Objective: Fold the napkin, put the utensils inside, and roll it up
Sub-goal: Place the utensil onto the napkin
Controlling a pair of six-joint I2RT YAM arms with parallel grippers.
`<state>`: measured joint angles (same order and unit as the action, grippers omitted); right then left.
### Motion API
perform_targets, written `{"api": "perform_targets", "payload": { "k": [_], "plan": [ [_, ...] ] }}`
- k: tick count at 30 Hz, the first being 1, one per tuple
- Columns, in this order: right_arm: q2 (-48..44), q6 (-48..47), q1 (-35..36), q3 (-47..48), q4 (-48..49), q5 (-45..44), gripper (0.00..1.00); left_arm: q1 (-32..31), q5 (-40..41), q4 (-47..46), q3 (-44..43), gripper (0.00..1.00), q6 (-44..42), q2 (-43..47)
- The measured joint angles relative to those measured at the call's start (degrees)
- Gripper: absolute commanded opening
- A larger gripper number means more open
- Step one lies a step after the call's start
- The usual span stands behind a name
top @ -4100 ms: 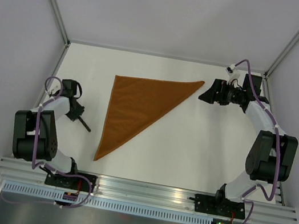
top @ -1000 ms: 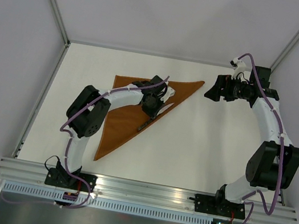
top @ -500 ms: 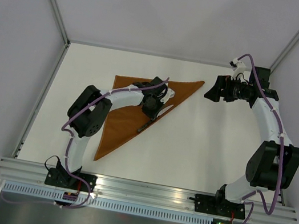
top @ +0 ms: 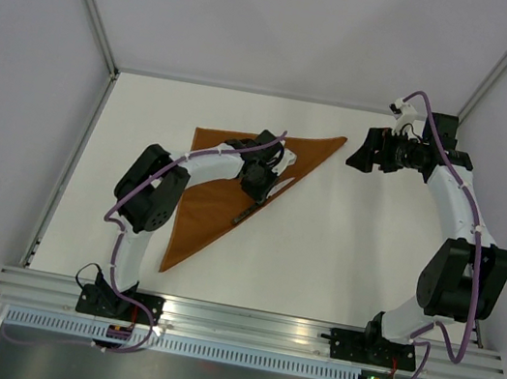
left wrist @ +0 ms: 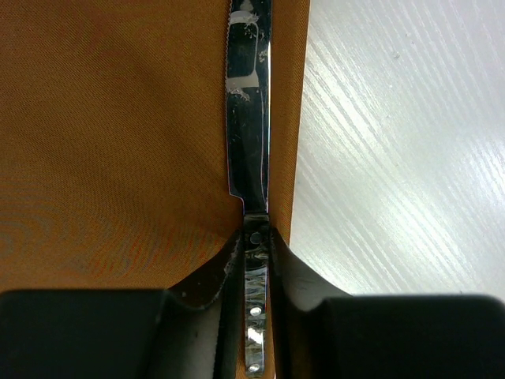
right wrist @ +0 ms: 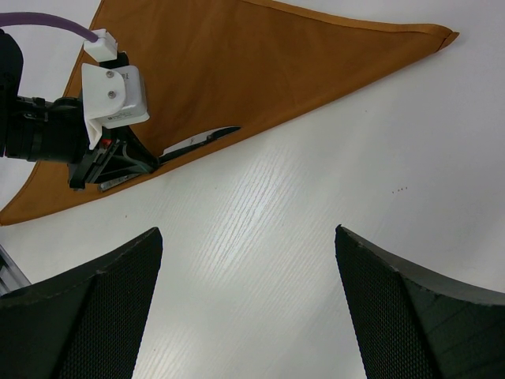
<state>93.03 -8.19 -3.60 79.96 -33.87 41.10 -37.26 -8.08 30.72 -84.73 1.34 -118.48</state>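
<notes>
The rust-orange napkin (top: 226,180) lies folded into a triangle on the white table. A grey metal knife (left wrist: 247,118), one of the utensils, lies on it along its long folded edge, blade pointing away from my left wrist. My left gripper (left wrist: 255,237) is low over the cloth, its fingers hugging the knife's riveted handle on both sides. From above, the left gripper (top: 256,188) sits at that edge with the knife (top: 243,212) poking out. My right gripper (top: 356,157) hovers open beside the napkin's right corner, nothing between its fingers (right wrist: 95,292).
The bare white table (top: 350,256) stretches to the right of the napkin. Grey walls and metal posts (top: 90,4) enclose the table. An aluminium rail (top: 249,326) holding both arm bases runs along the near edge.
Four seconds ago my left arm was at the table's left side closing on the knife; it now rests over the napkin's long edge. Nothing has visibly moved during the last second.
</notes>
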Motion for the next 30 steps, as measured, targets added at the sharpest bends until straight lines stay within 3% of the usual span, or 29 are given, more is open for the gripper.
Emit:
{"api": "perform_targets", "payload": {
  "k": [10,23,27,30],
  "plan": [
    [0.0,0.0,0.0,0.0,0.0,0.0,0.95,-0.2,0.0,0.0,0.0,0.52,0.4,0.5],
    [0.0,-1.1,1.0,0.0,-0.2,-0.9,0.95,-0.2,-0.3,0.1,0.0,0.60,2.1,10.1],
    [-0.1,-2.6,6.4,-1.2,0.8,-4.0,0.92,0.7,5.6,0.8,0.1,0.62,6.8,18.3],
    [-0.8,-2.8,14.9,-5.2,3.3,-7.3,0.91,3.4,11.0,2.0,0.1,0.63,12.0,28.1]
  ]
}}
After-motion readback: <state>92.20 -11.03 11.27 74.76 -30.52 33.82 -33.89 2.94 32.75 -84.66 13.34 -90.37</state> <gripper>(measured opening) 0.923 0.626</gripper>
